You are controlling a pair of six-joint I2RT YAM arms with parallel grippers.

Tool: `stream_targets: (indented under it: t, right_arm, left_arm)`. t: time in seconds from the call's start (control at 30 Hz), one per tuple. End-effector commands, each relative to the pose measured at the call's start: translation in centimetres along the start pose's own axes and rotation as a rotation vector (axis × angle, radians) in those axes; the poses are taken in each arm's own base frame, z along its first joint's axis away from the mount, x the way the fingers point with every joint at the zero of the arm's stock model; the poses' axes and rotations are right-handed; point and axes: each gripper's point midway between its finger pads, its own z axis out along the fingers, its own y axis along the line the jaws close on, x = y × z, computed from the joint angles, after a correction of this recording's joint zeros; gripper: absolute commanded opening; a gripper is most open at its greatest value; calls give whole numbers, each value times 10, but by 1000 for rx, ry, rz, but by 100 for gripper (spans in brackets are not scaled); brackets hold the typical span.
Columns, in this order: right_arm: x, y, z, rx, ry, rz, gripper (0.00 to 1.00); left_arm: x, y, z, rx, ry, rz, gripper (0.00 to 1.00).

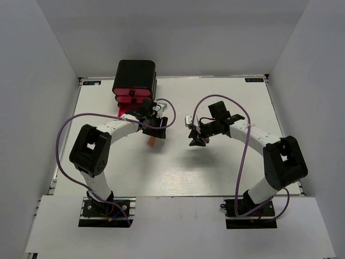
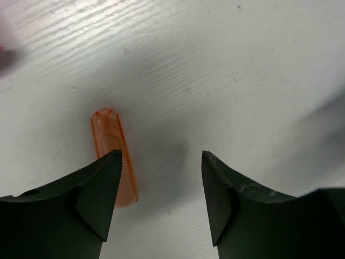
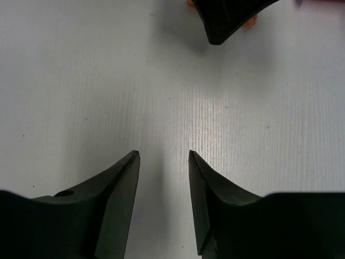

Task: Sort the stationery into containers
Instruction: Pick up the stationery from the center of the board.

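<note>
Your left gripper is spread wide with nothing between its jaws. It points down at the desk, and white surface and part of an orange piece show in the gap.

The one piece of stationery you can see is the orange piece. It is a stubby, see-through bit lying flat on the desk, partly in the gap on the left of the wrist view. Part of it is hidden behind one of the fingers, so you cannot tell from here whether the two touch.

From the top camera, the orange piece lies just on the near side of the left gripper. It is in front of the cabinet and apart from it.

The cabinet stands at the back of the desk, left of centre, with the pink drawers facing you. Pink of the lowest drawer sticks out in front of the cabinet, partly behind your left arm.

Your right gripper is also parted, though more narrowly, and it pinches nothing. It hangs over bare desk near the middle, to the right of the left gripper and apart from it. At the top of its wrist view you see a black finger of the left gripper with slivers of orange on either side.
</note>
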Motion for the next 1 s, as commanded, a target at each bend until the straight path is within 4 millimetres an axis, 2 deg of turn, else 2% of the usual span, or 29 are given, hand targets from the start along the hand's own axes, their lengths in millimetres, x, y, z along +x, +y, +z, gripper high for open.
stream_targets:
  t: [0.0, 0.13, 0.3, 0.47, 0.67, 0.77, 0.87, 0.93, 0.97]
  right_arm:
    - [-10, -4, -6, 25, -22, -24, 48]
    - [-9, -4, -6, 24, -19, -20, 48]
    - [-7, -3, -5, 19, -18, -17, 48]
    - [-6, -2, -6, 21, -15, -14, 48]
    - [-6, -2, -6, 20, -14, -11, 48]
    - [-5, -1, -6, 21, -13, -9, 48]
    - [-5, -2, -6, 22, -16, -13, 48]
    - [-6, -2, -6, 22, -16, -16, 48]
    - [-5, -3, -6, 26, -14, -12, 48]
  left_arm:
    - [-10, 9, -15, -96, -66, 34, 71]
    - [-3, 23, -15, -169, -53, 20, 69]
    - [11, 38, -6, -241, -6, 14, 66]
    - [13, 42, -3, -272, 2, 21, 52]
    - [20, 38, 4, -275, 26, 37, 42]
    - [25, 39, 5, -277, 35, 28, 41]
    - [29, 39, 6, -279, 41, -2, 32]
    - [17, 36, -5, -243, -16, -62, 25]
    - [11, 39, -8, -236, -64, -148, 23]
